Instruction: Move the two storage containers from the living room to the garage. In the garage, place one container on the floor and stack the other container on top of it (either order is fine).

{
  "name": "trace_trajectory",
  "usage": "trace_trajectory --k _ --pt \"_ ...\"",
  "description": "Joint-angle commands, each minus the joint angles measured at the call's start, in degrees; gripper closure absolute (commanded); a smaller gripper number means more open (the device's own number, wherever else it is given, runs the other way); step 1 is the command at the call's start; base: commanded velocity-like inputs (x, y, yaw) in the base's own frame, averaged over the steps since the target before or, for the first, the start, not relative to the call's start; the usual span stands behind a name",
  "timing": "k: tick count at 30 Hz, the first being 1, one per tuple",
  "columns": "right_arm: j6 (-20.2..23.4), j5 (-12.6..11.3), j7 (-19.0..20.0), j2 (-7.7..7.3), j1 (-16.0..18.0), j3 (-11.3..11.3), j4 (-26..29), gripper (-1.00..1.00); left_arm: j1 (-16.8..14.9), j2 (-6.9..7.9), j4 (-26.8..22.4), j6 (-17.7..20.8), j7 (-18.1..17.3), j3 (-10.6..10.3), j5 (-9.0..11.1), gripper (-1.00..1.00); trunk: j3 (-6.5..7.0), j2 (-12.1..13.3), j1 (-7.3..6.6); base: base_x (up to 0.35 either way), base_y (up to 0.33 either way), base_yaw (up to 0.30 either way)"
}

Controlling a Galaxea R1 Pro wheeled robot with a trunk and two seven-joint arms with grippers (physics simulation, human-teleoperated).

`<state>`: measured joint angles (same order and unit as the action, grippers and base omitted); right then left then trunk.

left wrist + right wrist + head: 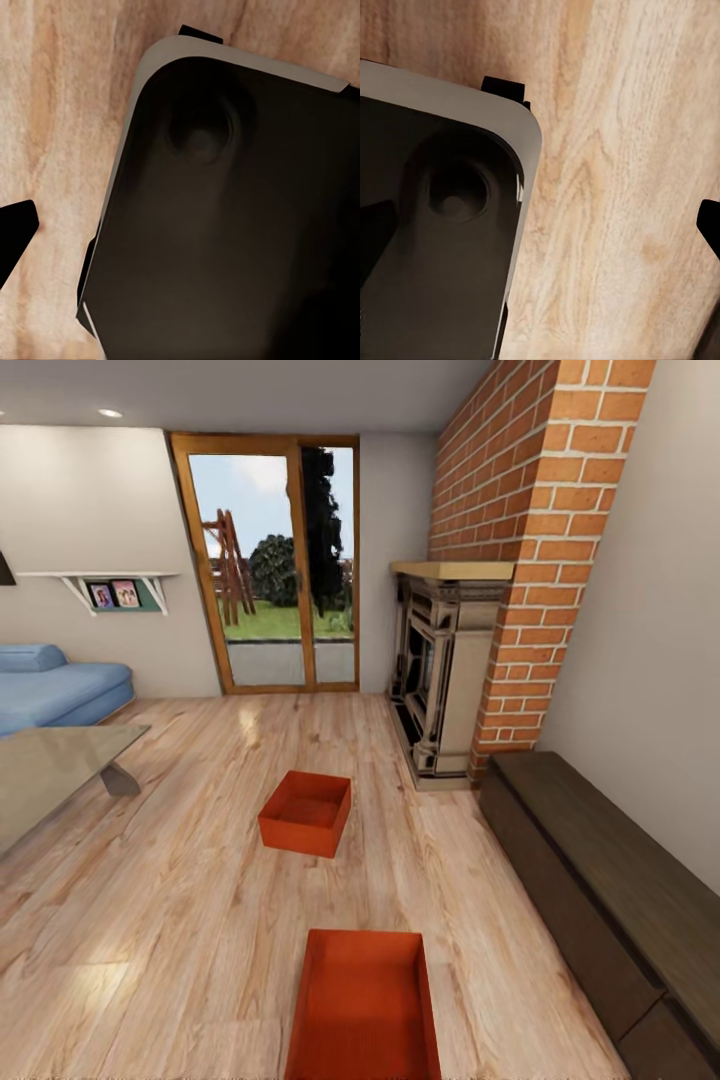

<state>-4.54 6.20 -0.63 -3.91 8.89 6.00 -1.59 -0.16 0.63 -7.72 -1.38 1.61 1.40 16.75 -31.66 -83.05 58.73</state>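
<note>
I am in the living room, with both bins on the wood floor (180, 920) and neither lifted. Taking the fireplace (440, 670) as landmark: the far bin (306, 812) lies out in front of its hearth, well apart from it; the near bin (364, 1005) lies further out, closest to me. I judge the pickup step is not yet begun. Next I should close on the near bin and bring both arms to its walls. Both grippers are open. No readable writing or brand appears.
</note>
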Motion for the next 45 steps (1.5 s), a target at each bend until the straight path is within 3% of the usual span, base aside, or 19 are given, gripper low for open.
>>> trace_trajectory --k 1,45 --pt "-0.28 0.34 -0.07 0.01 0.07 0.30 -0.17 -1.00 -0.02 -0.01 -0.01 -0.12 0.06 0.14 0.21 -1.00 -0.14 -0.03 0.00 0.000 0.000 0.000" --pt "-0.25 0.31 -0.16 0.11 0.07 0.32 -0.17 -1.00 -0.02 -0.01 -0.01 -0.11 0.06 0.09 0.21 -1.00 -4.14 -0.03 0.00 0.000 0.000 0.000"
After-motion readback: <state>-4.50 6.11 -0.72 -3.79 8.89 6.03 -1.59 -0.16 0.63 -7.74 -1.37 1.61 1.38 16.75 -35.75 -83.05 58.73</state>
